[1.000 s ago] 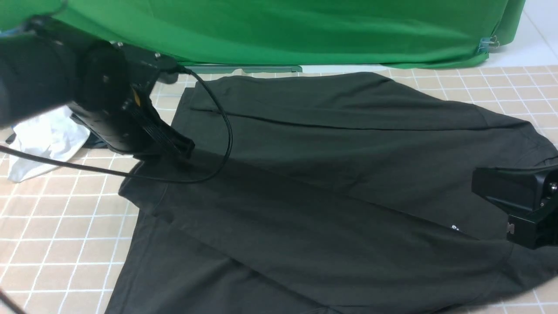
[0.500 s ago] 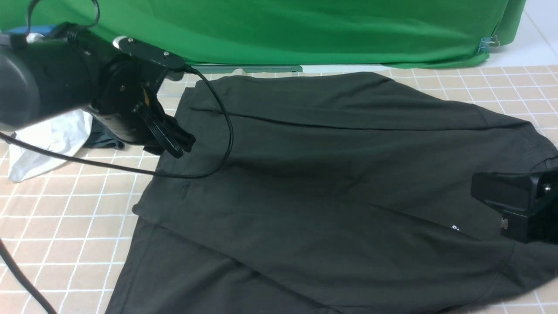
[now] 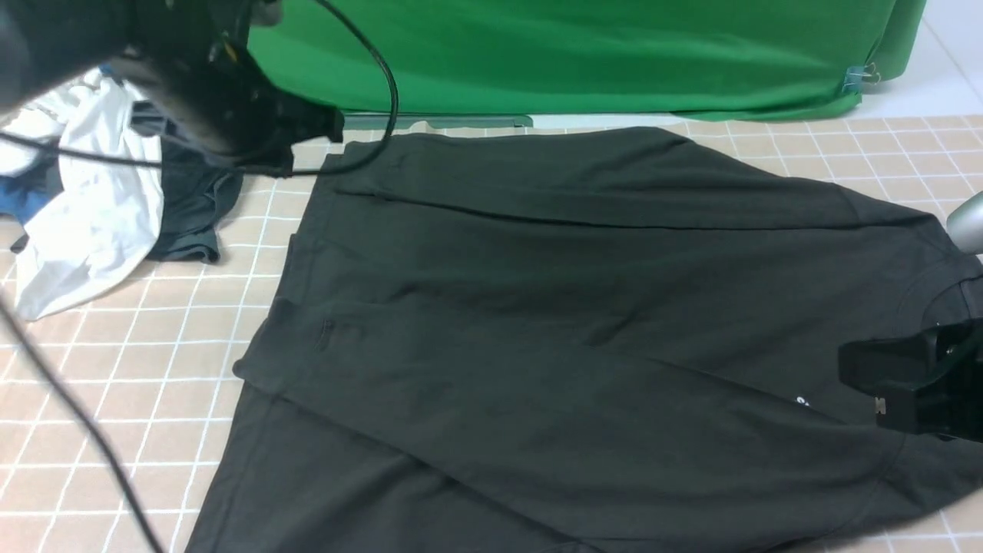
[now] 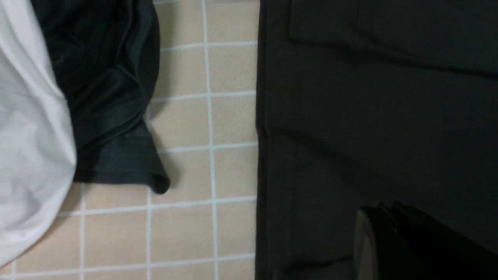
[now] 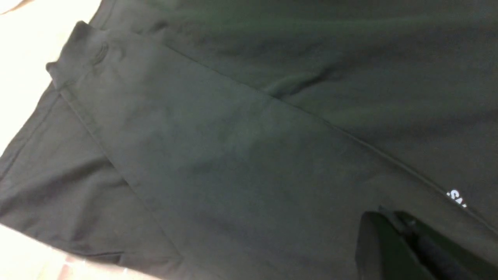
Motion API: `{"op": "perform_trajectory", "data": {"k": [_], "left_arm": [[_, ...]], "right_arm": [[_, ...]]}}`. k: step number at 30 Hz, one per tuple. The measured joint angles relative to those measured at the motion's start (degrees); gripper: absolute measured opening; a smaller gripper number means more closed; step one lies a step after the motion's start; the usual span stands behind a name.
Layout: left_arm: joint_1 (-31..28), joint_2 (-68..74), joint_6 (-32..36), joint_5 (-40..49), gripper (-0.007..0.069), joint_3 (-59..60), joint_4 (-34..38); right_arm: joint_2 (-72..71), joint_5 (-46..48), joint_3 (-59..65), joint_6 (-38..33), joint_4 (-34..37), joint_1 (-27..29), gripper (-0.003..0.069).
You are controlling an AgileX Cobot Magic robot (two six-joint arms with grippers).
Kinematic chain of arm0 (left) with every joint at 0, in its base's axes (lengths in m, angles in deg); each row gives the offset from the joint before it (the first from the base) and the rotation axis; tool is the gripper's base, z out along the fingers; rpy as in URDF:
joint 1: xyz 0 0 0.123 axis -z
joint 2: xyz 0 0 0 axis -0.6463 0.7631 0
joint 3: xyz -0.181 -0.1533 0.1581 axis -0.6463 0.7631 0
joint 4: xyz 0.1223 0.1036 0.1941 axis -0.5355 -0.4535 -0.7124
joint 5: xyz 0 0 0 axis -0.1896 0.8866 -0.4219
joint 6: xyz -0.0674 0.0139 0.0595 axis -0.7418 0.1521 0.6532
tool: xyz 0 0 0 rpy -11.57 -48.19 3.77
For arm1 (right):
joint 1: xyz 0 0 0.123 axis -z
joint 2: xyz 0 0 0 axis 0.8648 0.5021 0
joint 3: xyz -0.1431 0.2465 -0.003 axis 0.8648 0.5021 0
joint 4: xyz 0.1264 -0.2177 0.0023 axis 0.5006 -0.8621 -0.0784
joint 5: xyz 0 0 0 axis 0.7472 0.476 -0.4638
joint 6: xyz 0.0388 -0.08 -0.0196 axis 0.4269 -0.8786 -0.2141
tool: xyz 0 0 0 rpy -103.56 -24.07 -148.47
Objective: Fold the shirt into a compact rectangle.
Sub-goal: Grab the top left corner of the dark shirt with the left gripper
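Black soft-fabric T-shirt (image 3: 537, 430), partly folded, spread on the grid-patterned cloth (image 3: 138, 430) | black right gripper (image 5: 393, 219) closed, empty, over it | step: folding sides inward, apparently | far-side black left gripper (image 4: 381, 212) closed, empty | next: likely straighten near flap

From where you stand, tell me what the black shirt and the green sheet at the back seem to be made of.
Black shirt: matte knit, probably cotton or a blend; it drapes in soft folds with stitched seams.

Green sheet: thin woven cloth with a slight sheen, perhaps synthetic; light catches its smooth ripples.
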Motion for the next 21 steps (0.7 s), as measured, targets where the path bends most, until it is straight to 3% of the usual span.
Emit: {"op": "perform_trajectory", "data": {"k": [4, 8, 17, 21], "left_arm": [[-0.68, 9.91, 0.66, 0.22, 0.0027, -8.17, 2.51], [-0.80, 16.69, 0.61, 0.22, 0.0094, -14.64, 2.31], [-3.07, 29.67, 0.61, -7.92, 0.0426, -26.29, 1.59], [-3.27, 31.52, 0.83, -9.31, 0.0475, -26.55, 1.71]], "right_arm": [[0.00, 0.00, 0.00, -0.02, 0.00, 0.00, 0.0036], [0.00, 0.00, 0.00, -0.07, 0.00, 0.00, 0.0036], [0.00, 0.00, 0.00, -0.07, 0.00, 0.05, 0.0036], [0.00, 0.00, 0.00, -0.07, 0.00, 0.05, 0.0036]]}}
